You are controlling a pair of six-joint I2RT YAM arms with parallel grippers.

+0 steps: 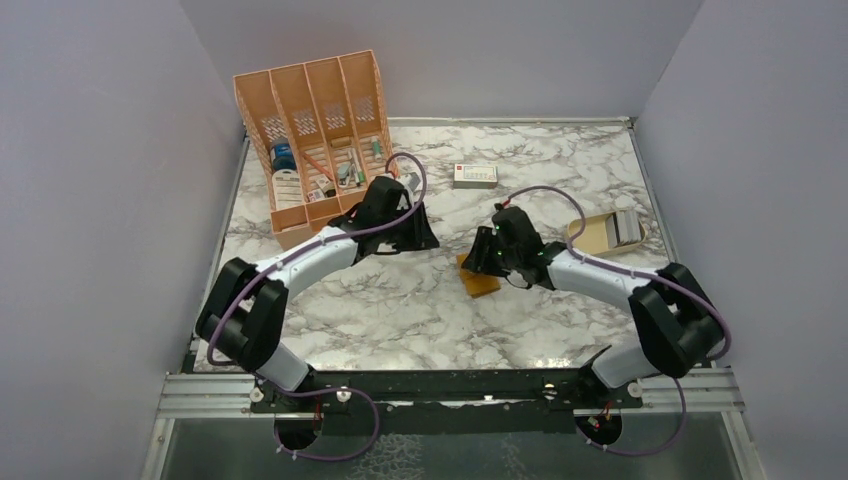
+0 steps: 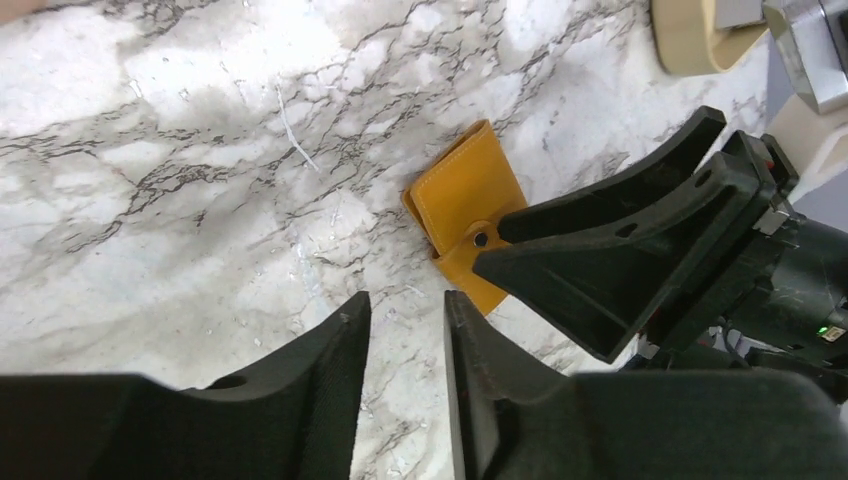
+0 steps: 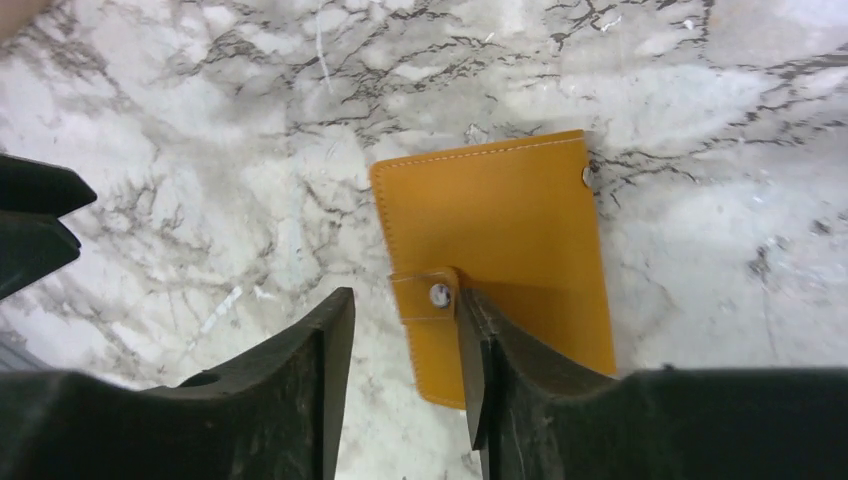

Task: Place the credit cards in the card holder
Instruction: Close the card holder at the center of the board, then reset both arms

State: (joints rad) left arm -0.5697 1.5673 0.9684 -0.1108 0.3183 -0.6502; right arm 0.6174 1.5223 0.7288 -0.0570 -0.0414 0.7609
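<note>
card holder [image 3: 500, 225] closed on the bench [image 1: 400, 300], right hand [image 3: 405, 300] parted over its stud tab [image 3: 428, 296], left hand [image 2: 405, 297] nearby, parted too

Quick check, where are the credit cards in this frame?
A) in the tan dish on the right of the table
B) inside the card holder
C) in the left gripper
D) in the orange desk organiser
A: the grey credit cards lie in the tan dish on the right, apart from the card holder, which lies closed with its strap snapped.
</note>
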